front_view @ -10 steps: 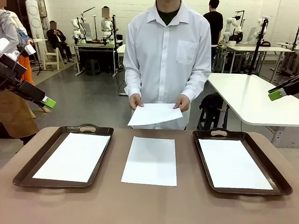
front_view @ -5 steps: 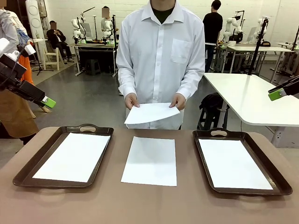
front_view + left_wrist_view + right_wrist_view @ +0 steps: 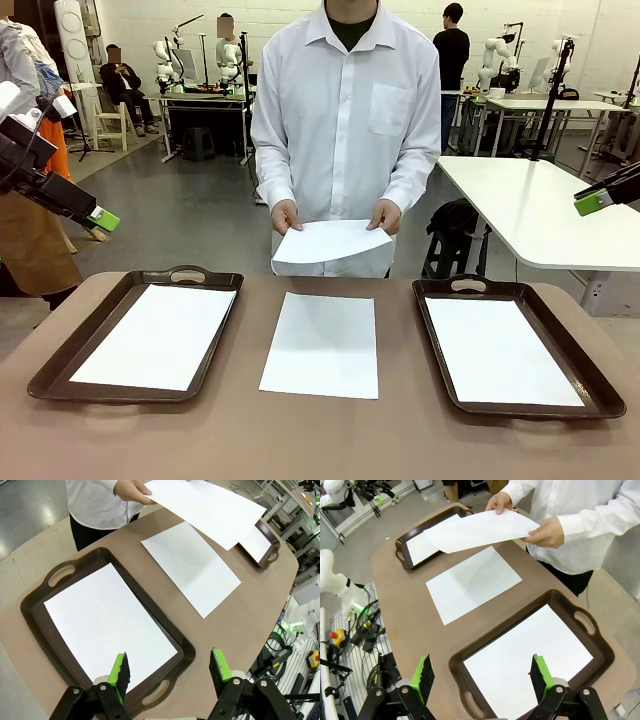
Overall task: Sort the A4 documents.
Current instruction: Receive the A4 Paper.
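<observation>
A white A4 sheet (image 3: 322,343) lies flat on the brown table between two dark brown trays. The left tray (image 3: 60,365) holds a white sheet (image 3: 157,334), and the right tray (image 3: 600,385) holds another (image 3: 500,350). The person holds a further sheet (image 3: 330,241) in both hands above the table's far edge; it also shows in the left wrist view (image 3: 210,505) and the right wrist view (image 3: 480,530). My left gripper (image 3: 170,667) hangs open, high over the left tray (image 3: 35,615). My right gripper (image 3: 483,672) hangs open, high over the right tray (image 3: 600,650). Both are empty.
The person in a white shirt (image 3: 345,120) stands at the far side, hands (image 3: 288,215) close to the table edge. The left arm's green-tipped finger (image 3: 104,219) and the right arm's (image 3: 590,203) stay at the picture's sides, well above the table. A white table (image 3: 540,210) stands behind on the right.
The person has shifted slightly, and the held sheet has moved a little left and then back right. Both arms have stayed still.
</observation>
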Controlling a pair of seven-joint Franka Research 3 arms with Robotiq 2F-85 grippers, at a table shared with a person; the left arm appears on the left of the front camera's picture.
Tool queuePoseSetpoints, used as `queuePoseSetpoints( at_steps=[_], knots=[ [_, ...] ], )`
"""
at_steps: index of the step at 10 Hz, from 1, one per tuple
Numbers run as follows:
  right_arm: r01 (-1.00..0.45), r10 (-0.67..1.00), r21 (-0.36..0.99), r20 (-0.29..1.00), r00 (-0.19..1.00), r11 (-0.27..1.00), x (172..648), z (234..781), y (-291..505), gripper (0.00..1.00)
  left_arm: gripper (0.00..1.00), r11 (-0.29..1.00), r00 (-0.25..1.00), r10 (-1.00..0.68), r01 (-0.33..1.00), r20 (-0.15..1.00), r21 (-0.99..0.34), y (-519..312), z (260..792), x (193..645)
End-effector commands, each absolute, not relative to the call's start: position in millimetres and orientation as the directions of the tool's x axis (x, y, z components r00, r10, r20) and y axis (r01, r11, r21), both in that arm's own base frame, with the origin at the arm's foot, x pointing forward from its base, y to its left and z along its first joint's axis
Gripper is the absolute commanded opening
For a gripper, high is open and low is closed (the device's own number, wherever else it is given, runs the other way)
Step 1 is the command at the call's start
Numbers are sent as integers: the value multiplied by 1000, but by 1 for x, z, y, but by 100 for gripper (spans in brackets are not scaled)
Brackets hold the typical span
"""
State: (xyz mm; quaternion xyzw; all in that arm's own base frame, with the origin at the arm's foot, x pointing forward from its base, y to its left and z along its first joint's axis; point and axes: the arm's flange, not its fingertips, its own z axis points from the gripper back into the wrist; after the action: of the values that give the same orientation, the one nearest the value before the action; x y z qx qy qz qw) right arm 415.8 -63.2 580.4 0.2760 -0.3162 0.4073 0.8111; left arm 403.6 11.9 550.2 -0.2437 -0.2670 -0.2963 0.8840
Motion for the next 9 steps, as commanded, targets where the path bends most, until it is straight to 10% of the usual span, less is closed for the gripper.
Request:
queuePoseSetpoints(
  at_steps=[1, 9],
  knots=[
    [-837, 482, 191, 742, 465, 513, 417, 580, -63, 100, 83, 701, 669, -409, 666, 620, -257, 13, 549, 403],
    [-837, 482, 191, 742, 465, 513, 417, 580, -63, 100, 83, 701, 669, -409, 666, 620, -257, 13, 549, 403]
  ],
)
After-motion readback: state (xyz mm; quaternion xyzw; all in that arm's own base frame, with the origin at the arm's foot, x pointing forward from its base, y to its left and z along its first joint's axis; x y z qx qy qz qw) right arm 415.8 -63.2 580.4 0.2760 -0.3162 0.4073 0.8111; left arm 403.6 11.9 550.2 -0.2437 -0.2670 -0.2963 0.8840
